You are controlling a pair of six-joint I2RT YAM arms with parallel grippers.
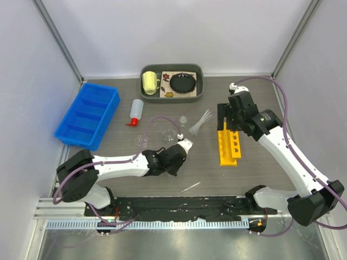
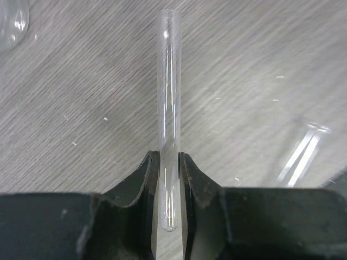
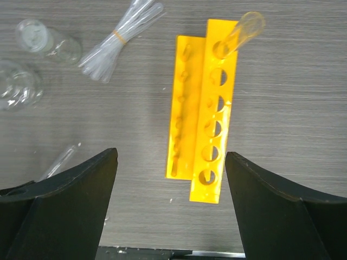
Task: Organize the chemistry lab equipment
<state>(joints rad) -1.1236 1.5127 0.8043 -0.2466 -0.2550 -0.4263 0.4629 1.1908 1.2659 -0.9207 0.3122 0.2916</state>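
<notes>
Steadiness matters: the left gripper (image 2: 168,160), clamped near one end of the test tube (image 2: 168,70), should stand it upright over a free yellow rack (image 3: 181,130) hole.

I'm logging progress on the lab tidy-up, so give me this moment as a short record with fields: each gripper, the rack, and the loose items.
left gripper: shut on a test tube
right gripper: open, above the yellow rack
rack contents: one clear tube in an end hole; other holes empty
loose items: banded pipettes, squeeze bottle
</notes>
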